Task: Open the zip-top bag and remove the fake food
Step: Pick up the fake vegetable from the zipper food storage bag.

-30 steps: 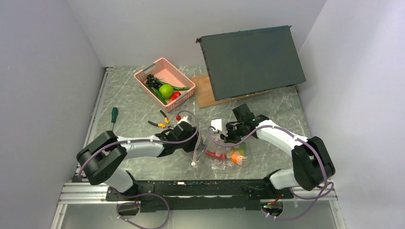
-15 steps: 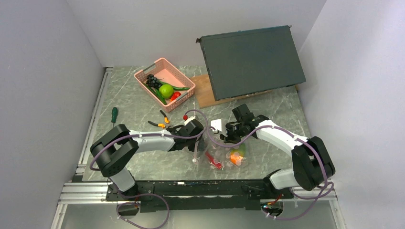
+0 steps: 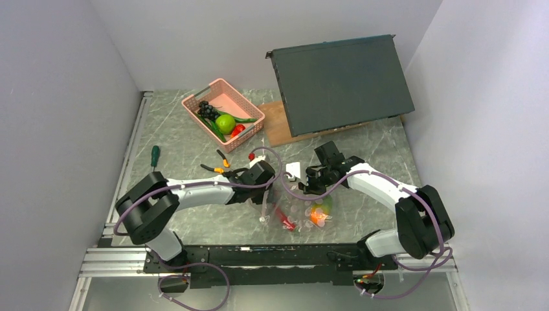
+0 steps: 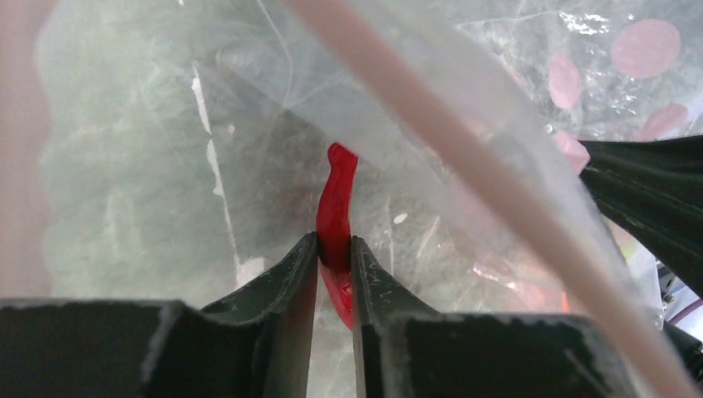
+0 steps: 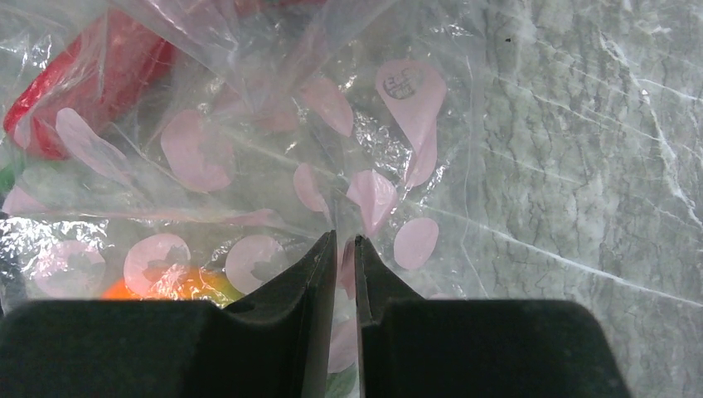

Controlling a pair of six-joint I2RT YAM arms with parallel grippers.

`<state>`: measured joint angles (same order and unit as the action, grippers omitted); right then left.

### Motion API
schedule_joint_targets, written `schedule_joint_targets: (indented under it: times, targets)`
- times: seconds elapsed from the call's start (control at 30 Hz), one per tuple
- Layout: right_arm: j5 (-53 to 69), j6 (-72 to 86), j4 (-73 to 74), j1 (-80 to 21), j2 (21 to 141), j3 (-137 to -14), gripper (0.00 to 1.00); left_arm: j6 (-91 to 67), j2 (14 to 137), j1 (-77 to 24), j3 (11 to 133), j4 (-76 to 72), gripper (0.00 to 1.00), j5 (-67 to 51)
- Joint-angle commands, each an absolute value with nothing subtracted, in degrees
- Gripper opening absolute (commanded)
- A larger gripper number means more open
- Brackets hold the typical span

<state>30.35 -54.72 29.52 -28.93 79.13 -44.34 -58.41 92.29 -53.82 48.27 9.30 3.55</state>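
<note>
The clear zip-top bag (image 3: pixel 299 208) with pale round spots lies between the two arms near the front edge. My left gripper (image 3: pixel 271 194) reaches into its left side. In the left wrist view the gripper (image 4: pixel 334 240) is shut on a small curved red piece (image 4: pixel 336 203), with the bag's pale pink zip strip (image 4: pixel 464 157) slanting above. The red piece (image 3: pixel 285 217) and an orange-green mango (image 3: pixel 318 212) show through the plastic. My right gripper (image 3: pixel 310 187) is shut on a fold of the bag (image 5: pixel 249 124); its jaws (image 5: pixel 345 240) pinch spotted film beside the mango (image 5: pixel 166 286).
A pink basket (image 3: pixel 249 111) at the back holds a green apple (image 3: pixel 225 123), dark grapes, green vegetables and a red piece. Orange-handled pliers (image 3: pixel 217 167) and a green-handled screwdriver (image 3: pixel 155 155) lie to the left. A dark panel (image 3: pixel 340 81) leans over a wooden board (image 3: pixel 275 123).
My left gripper stayed at the bag's left side and closed on the red piece. The red piece turned from level to slanted. The right gripper kept its hold.
</note>
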Motion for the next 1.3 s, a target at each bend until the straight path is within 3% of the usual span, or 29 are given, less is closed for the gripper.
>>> schedule_joint_targets:
  times: [0.0,0.17,0.3,0.5,1.1,1.2,1.27]
  targets:
    - [31.53,-55.81,29.4,-29.2,79.1,-44.21,0.16,-53.62,87.67,-54.16,50.23,13.48,0.26,5.54]
    - [31.47,-55.81,29.36,-29.25,79.06,-44.21,0.16,-52.32,86.43,-54.15,50.77,16.92,0.35,6.13]
    - [31.48,-55.81,29.36,-29.13,79.18,-44.21,0.16,-51.43,85.16,-54.14,50.01,16.1,0.48,5.61]
    - [31.49,-55.76,29.35,-29.21,79.23,-44.21,0.16,-53.62,85.09,-54.97,47.89,10.7,0.5,1.11]
    - [31.51,-55.85,29.44,-29.26,78.95,-44.21,0.16,-63.68,98.07,-57.66,54.79,16.8,0.42,3.58]
    - [31.57,-55.95,29.51,-29.26,78.98,-44.21,0.16,-63.61,97.89,-57.72,55.05,18.26,0.37,5.67]
    - [31.56,-55.92,29.51,-29.27,78.97,-44.21,0.16,-63.23,97.49,-57.66,55.11,19.22,0.24,6.97]
